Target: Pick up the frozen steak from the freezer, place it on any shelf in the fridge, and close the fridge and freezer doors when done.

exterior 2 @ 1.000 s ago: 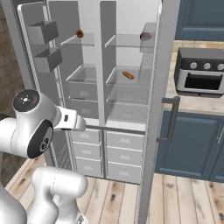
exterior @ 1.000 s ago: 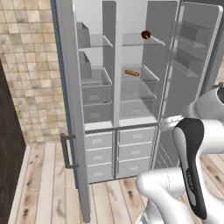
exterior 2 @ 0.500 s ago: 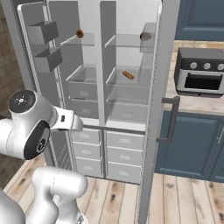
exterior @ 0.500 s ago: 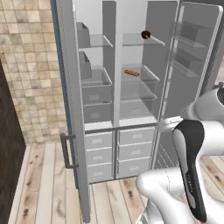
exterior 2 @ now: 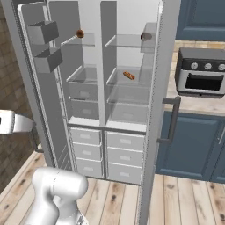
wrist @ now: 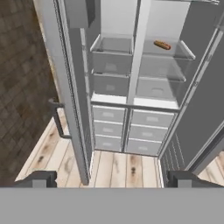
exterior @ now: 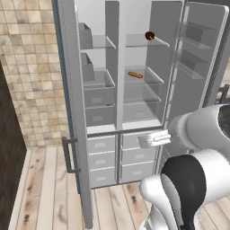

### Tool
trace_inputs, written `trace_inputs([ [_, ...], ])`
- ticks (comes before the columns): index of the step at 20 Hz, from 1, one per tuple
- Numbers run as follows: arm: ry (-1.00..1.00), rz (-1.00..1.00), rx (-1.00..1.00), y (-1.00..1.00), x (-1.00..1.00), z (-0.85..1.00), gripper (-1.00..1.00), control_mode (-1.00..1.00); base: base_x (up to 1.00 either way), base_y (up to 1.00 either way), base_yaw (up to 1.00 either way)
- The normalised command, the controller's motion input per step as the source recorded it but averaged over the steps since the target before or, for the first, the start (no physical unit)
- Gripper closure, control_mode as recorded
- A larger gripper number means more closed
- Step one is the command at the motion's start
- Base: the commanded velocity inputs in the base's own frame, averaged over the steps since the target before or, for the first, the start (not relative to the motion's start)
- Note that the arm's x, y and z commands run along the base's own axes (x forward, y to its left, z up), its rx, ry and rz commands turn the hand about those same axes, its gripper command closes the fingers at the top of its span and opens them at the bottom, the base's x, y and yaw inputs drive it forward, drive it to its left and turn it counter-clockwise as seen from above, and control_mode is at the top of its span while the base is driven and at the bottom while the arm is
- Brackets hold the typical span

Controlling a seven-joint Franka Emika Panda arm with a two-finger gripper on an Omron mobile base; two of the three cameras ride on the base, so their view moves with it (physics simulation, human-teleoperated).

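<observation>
The arm [exterior: 197,157] is made of smooth, glossy white rounded shells, bulbous at each link, with a broad black band wrapping the joint at 5 o'clock in the left base view. A white ribbed flange ends one link. The end effector [wrist: 109,179] has two small dark grey, blocky fingertips [wrist: 37,178]

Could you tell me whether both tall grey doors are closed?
No, both tall grey doors stand swung wide, showing the shelves inside.
</observation>
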Motion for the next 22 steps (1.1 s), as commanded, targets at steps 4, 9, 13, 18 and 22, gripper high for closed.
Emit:
trace_inputs([
  [4,-0.26,-0.16,0.07,1.0,-0.72,0.0,-1.0,-1.0,0.0,0.0,0.0],
  [9,-0.13,-0.28,0.06,1.0,0.0,-0.16,-1.0,-1.0,0.0,0.0,0.0],
  [13,-0.05,-0.35,0.0,1.0,0.44,-0.13,-1.0,-1.0,0.0,0.0,0.0],
  [18,-0.07,-0.37,0.0,1.0,0.88,-0.09,-1.0,-1.0,0.0,0.0,0.0],
  [22,-0.07,-0.35,0.0,0.92,0.98,-0.06,-1.0,-1.0,0.0,0.0,0.0],
])
